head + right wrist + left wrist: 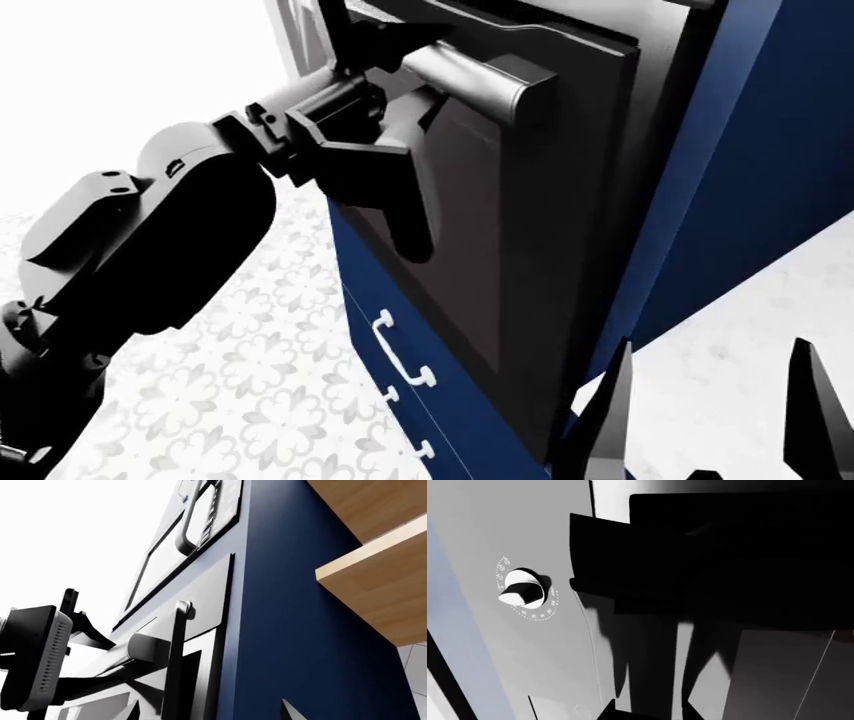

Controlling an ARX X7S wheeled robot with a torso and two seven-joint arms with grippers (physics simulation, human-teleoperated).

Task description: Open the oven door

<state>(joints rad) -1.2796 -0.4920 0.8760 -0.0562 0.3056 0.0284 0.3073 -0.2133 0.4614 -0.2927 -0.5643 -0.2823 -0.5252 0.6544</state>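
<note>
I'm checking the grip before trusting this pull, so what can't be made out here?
- Left claw on the oven door handle: head view, the wrist hides the fingertips, so closure is unclear.
- Left wrist view: black shapes fill the middle; only a white knob is clear.
- Right claw: cut off by the head view's bottom edge.

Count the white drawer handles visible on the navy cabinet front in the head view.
2: small white drawer handles stacked down the navy front below the oven door, upper and lower. Others may be hidden.

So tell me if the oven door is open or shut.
Partly open. In the head view the oven door tilts out from the navy cabinet, handle edge leading, and the left gripper is at its silver bar handle.
</note>
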